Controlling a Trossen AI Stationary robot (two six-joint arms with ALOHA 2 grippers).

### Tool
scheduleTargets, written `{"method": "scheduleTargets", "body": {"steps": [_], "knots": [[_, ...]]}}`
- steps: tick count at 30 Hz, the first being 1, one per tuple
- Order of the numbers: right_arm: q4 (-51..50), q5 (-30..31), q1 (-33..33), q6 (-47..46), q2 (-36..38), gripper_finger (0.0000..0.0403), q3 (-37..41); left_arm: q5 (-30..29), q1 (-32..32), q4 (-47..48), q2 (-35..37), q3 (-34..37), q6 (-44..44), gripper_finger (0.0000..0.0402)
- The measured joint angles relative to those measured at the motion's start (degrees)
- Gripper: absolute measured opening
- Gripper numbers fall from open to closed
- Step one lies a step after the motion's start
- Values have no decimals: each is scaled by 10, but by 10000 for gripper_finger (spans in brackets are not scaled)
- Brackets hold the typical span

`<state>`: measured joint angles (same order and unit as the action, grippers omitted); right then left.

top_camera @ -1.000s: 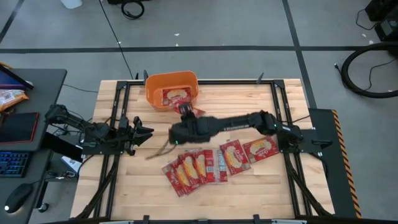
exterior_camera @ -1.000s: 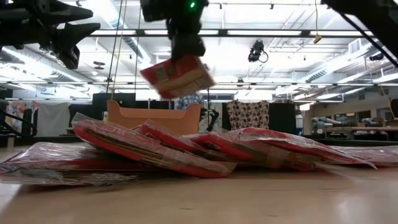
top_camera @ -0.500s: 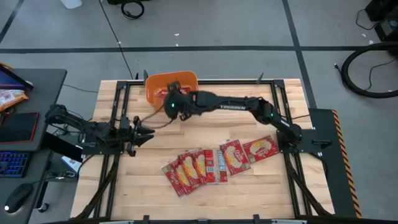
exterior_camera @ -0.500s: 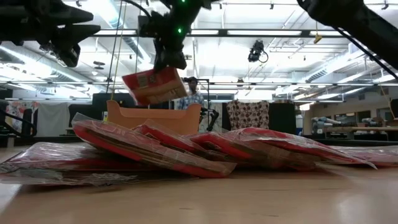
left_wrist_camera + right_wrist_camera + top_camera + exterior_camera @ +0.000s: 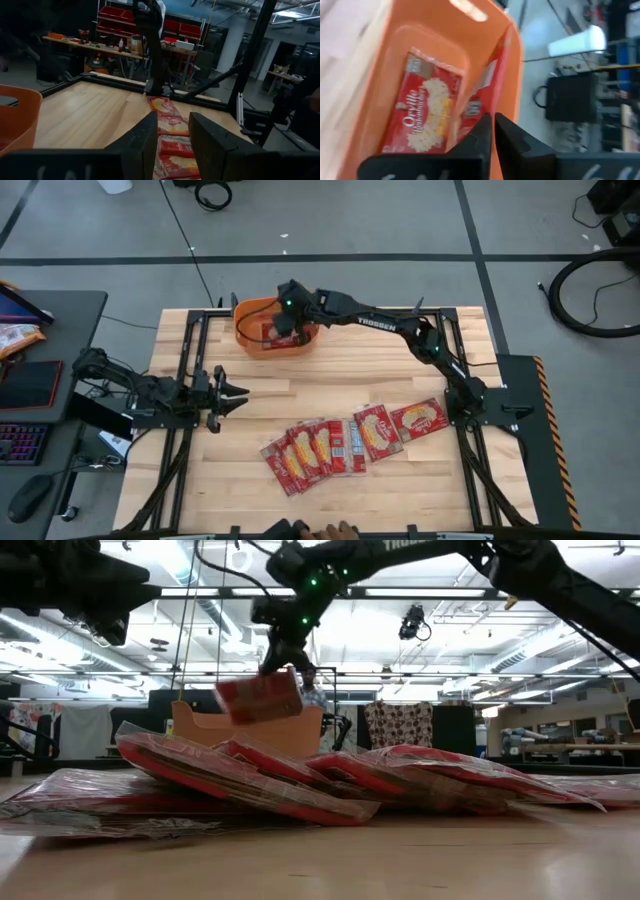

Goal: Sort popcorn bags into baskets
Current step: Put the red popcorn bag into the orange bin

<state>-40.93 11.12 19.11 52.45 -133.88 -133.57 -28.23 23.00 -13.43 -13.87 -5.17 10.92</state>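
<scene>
My right gripper reaches over the orange basket at the table's far edge, shut on a red popcorn bag. Another popcorn bag lies flat on the basket's floor. Several more popcorn bags lie overlapping in a row on the near half of the table. They show in the low view as a pile in front of the basket. My left gripper waits open, high over the table's left side, its fingers pointing along the row. My right gripper pinches the popcorn bag between its two fingers by its top edge, coming from above. The bag hangs tilted below the fingers, clear of the basket. In the right wrist view it shows edge-on over the basket's inside.
Black frame rails run along the table's left, right and far sides. A desk with a keyboard and a mouse stands left of the table. What looks like a person's hand shows at the near edge. Bare wood lies between the basket and the row.
My right arm has stretched out and carried the bag from above the table's middle toward the far edge and a little left. It now hangs over the basket. The bags in the row have stayed put.
</scene>
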Motion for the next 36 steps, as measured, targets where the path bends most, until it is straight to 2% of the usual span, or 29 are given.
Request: {"method": "scheduleTargets", "body": {"steps": [5, 7, 11, 14, 19, 25, 30, 36], "knots": [[-60, 5, -5, -37, 0, 69, 16, 0, 0, 0, 0, 0, 0, 117], [-90, 45, -24, -68, 0, 86, 17, 0, 0, 0, 0, 0, 2, 117], [-141, 162, -77, -115, 10, 104, 18, 4, 0, 0, 0, 0, 4, 117], [-187, 191, -118, -146, 32, 106, 17, 34, 0, 2, -1, 0, 8, 117], [-270, 179, -179, -272, 71, 103, 17, 90, 0, 10, -23, -1, 42, 117], [-373, 73, -221, -445, 108, 103, 16, 82, 0, -23, -101, -1, 65, 117], [-405, 69, -265, -495, 111, 103, 19, 80, 0, -107, -188, -1, 50, 117], [-360, 70, -313, -508, 111, 103, 92, 80, 0, -185, -284, -1, 49, 117]]}}
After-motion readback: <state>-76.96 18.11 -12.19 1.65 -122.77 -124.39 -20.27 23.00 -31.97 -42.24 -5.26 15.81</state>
